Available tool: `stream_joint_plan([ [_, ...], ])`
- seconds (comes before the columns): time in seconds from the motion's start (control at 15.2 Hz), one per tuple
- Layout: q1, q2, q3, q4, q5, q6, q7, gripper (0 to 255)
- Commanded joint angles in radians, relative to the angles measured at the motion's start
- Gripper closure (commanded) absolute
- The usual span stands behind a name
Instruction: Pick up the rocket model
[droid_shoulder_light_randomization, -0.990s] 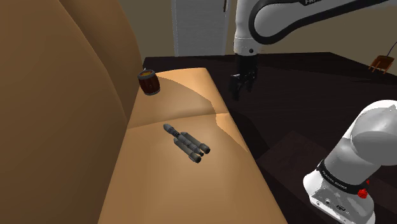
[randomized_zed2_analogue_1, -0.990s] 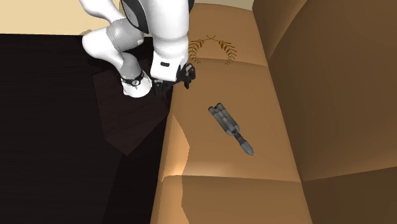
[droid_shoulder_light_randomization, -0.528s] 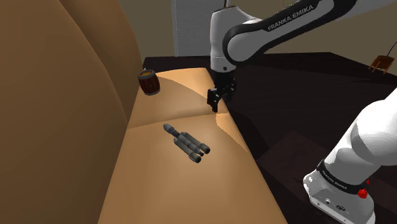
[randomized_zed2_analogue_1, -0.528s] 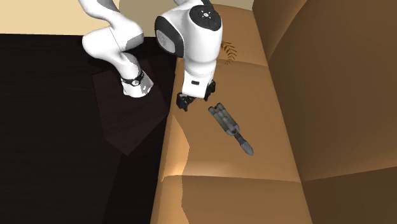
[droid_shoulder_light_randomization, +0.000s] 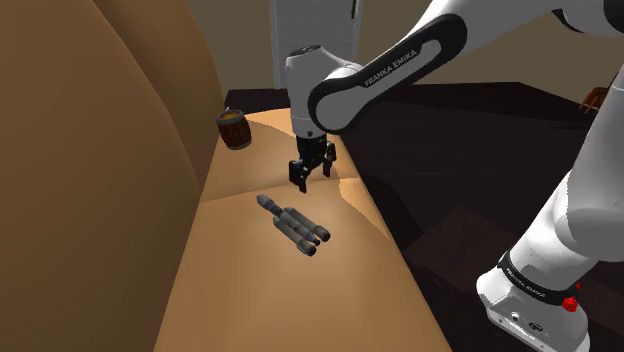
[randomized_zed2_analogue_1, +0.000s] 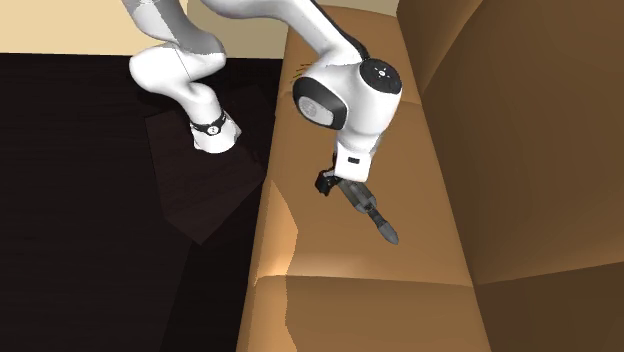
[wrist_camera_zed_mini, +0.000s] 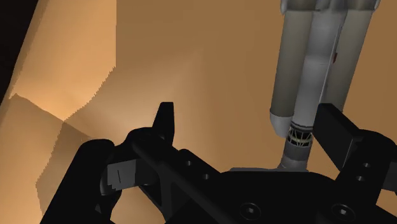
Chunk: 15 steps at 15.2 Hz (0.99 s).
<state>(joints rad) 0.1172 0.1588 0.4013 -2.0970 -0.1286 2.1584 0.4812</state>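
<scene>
Looks like approach stage only, gripper (droid_shoulder_light_randomization: 311, 178) hanging wide open just above the grey rocket model (droid_shoulder_light_randomization: 293, 224) lying flat and untouched on the tan sofa seat (droid_shoulder_light_randomization: 260, 290), so lining up, closing and lifting all left to do.

Tan sofa (droid_shoulder_light_randomization: 260, 300) (tall back cushions), dark floor (randomized_zed2_analogue_1: 70, 220), pale grey panel (droid_shoulder_light_randomization: 310, 25) behind, cream wall (randomized_zed2_analogue_1: 60, 25)

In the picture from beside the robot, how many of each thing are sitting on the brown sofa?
Grey rocket model: 1
Brown barrel-shaped mug: 1
Total: 2
</scene>
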Motion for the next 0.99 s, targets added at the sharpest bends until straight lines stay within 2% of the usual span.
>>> stream_joint_plan([
  [0.0,0.022,0.081,0.0,0.067,-0.045,0.005,0.049,0],
  [0.59,0.163,0.451,-0.055,0.434,-0.199,-0.022,0.191,0],
  [0.92,0.171,0.487,-0.065,0.434,-0.213,0.013,0.201,0],
])
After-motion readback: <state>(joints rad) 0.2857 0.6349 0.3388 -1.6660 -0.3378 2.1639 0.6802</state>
